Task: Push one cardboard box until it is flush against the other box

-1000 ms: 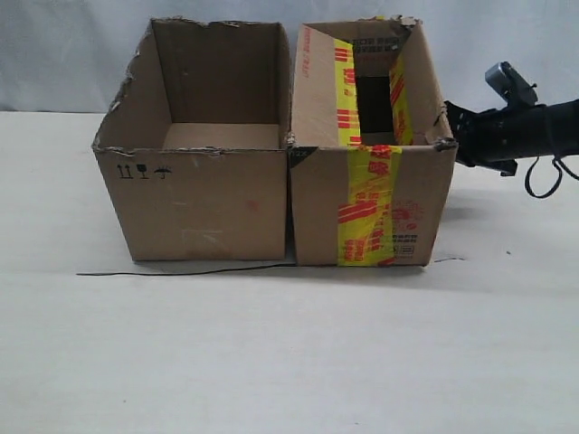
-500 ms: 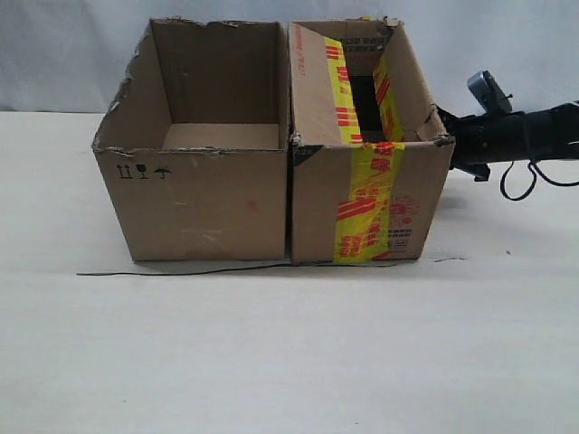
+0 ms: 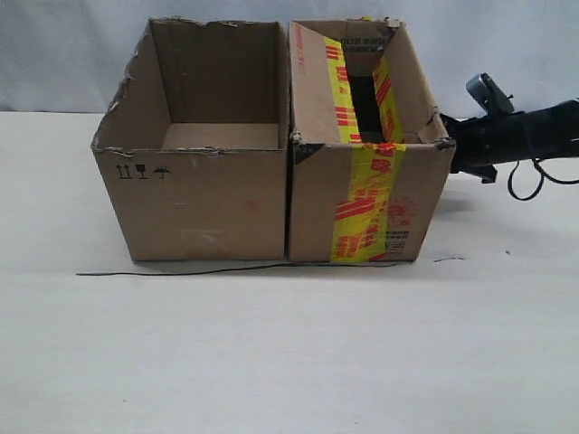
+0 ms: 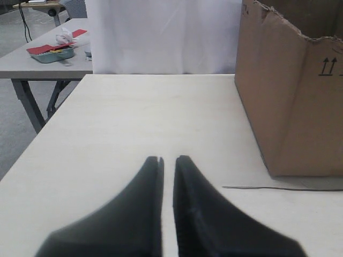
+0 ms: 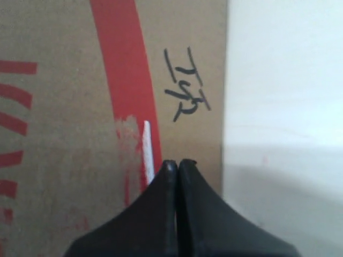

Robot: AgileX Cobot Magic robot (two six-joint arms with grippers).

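- Brown cardboard box with yellow red-striped tape [image 3: 371, 203] has slid left over the last second, and the sliver of gap at its lower left corner has closed!
- It now stands upright on the pale table [image 3: 271, 362], its left wall touching the plain brown cardboard box with ragged top edges [image 3: 204, 203]. In the exterior view the seam looks tight from rim to base.
- Right gripper [image 5: 175, 163] has its jaws pressed together on nothing, tips up against the taped box's outer right wall, beside a curved red band [image 5: 126, 80].
- Left gripper [image 4: 168, 159] sits well above the table, apart from the plain box, with only a thin slit between its jaws and nothing held.
- My read: the push looks essentially done, though whether the far edges meet is hidden.
- The taped box is open-topped with crumpled rim corners. Tape runs down its front face and inner walls, and red lettering is printed low on the front.
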